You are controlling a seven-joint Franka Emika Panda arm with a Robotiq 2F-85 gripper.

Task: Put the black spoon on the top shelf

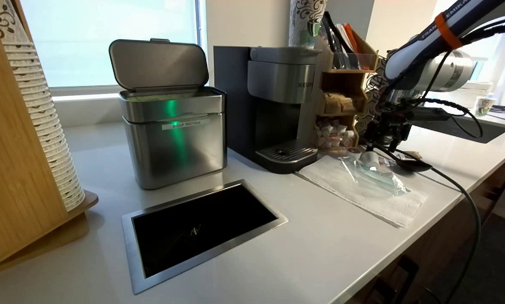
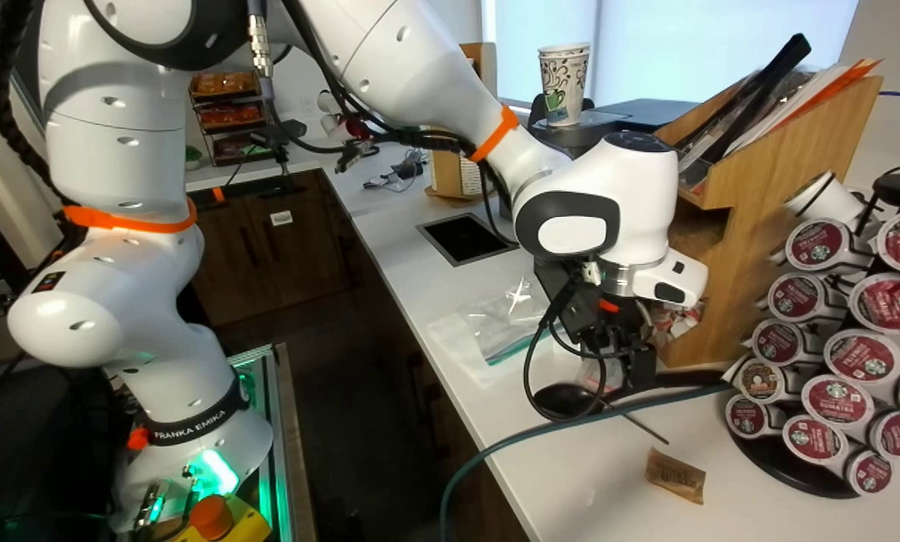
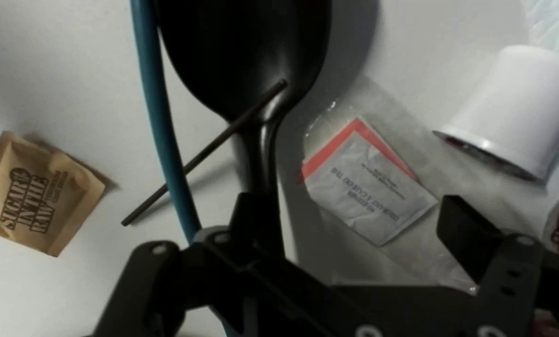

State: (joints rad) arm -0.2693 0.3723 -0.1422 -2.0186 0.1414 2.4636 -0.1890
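Observation:
The black spoon lies on the counter. Its bowl [image 3: 246, 51] is at the top of the wrist view, and its handle runs down to my left finger, which hides part of it. The bowl also shows in both exterior views [image 1: 413, 165] [image 2: 566, 399]. My gripper [image 3: 356, 220] is open, low over the counter, with no spoon between its fingers. The left finger overlaps the handle; I cannot tell whether they touch. The top shelf [image 1: 349, 71] of the wooden rack holds papers and black utensils in both exterior views [image 2: 819, 128].
A thin dark stick [image 3: 204, 152] lies across the spoon. A teal cable [image 3: 157, 93] runs beside it. Packets [image 3: 368, 187], a white pod [image 3: 518, 112] and a clear bag [image 1: 379, 181] lie near. The coffee machine [image 1: 282, 84] and pod carousel [image 2: 834, 399] flank the rack.

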